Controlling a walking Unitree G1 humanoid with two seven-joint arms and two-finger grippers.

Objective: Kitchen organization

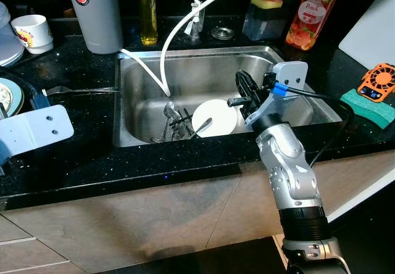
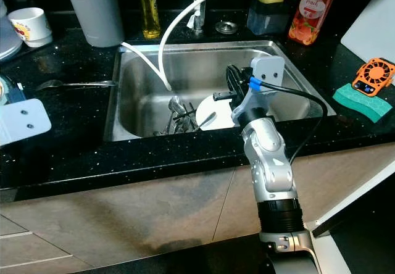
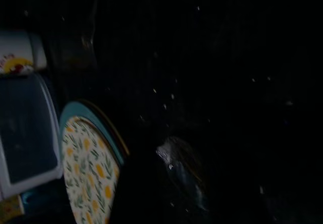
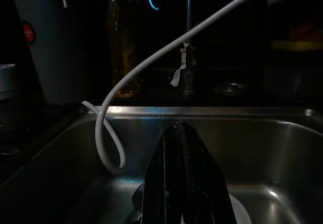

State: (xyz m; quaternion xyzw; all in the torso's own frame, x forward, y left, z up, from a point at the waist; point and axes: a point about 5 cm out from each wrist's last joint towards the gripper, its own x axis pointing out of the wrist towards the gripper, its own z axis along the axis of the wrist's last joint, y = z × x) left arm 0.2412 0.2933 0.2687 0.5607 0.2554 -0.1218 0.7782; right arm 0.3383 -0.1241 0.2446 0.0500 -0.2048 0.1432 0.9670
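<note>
My right gripper (image 1: 241, 77) hangs above the steel sink (image 1: 185, 59), shut with nothing between its fingers (image 4: 177, 148). It is just above and to the right of a white plate (image 1: 213, 117) leaning on the sink floor. Several pieces of cutlery (image 1: 175, 123) lie left of the plate. A fork (image 1: 80, 91) lies on the black counter left of the sink. My left arm's wrist bracket (image 1: 32, 129) hovers over the counter's left end, beside a floral plate (image 3: 88, 173) and a mug (image 1: 31, 32).
A white hose (image 1: 179, 27) curves from the tap into the sink. A grey canister (image 1: 95, 12), oil bottle (image 1: 147, 12), sponge holder (image 1: 265, 15) and peach bottle (image 1: 305, 12) line the back. A green sponge (image 1: 370, 107), orange fan (image 1: 378, 81) and white board (image 1: 373, 30) sit right.
</note>
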